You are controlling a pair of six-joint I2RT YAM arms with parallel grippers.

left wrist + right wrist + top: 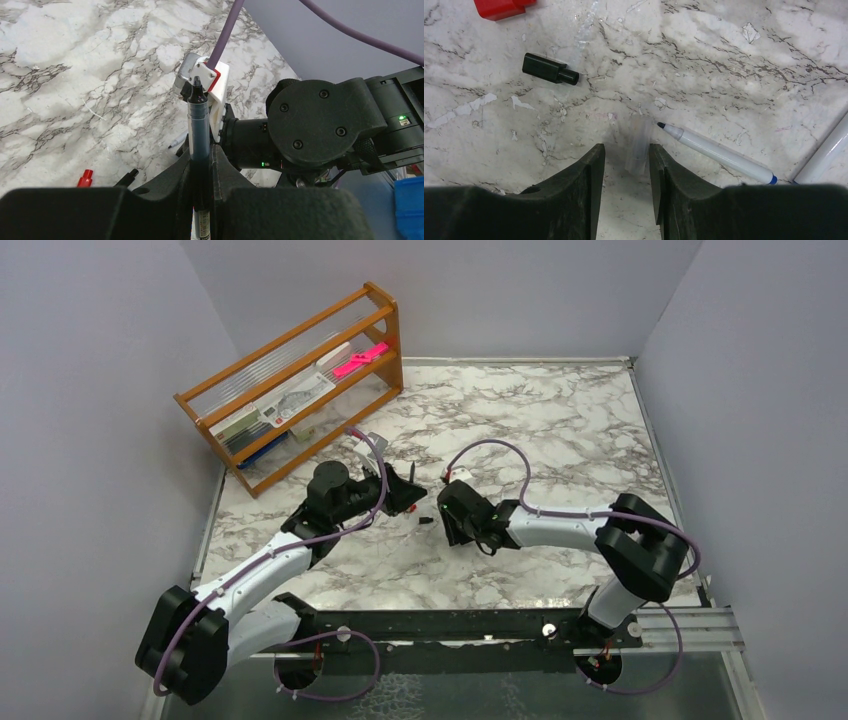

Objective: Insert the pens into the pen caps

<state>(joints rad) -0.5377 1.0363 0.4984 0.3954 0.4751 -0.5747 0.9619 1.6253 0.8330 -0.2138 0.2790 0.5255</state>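
Where the left jaws clamp it, the dark pen [198,125] points tip-forward.

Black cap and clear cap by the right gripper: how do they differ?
The black cap is opaque and stands out on the marble; the clear cap nearly vanishes against it. The black cap lies crosswise, apart from the right gripper; the clear cap sits between its open jaws, pointing along them. Both are short, with no pen in them.

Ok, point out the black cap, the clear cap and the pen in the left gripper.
black cap [544,67], right wrist view, its wider body.
clear cap [638,150], right wrist view, middle of the tube.
pen [198,125], left wrist view, its dark barrel.
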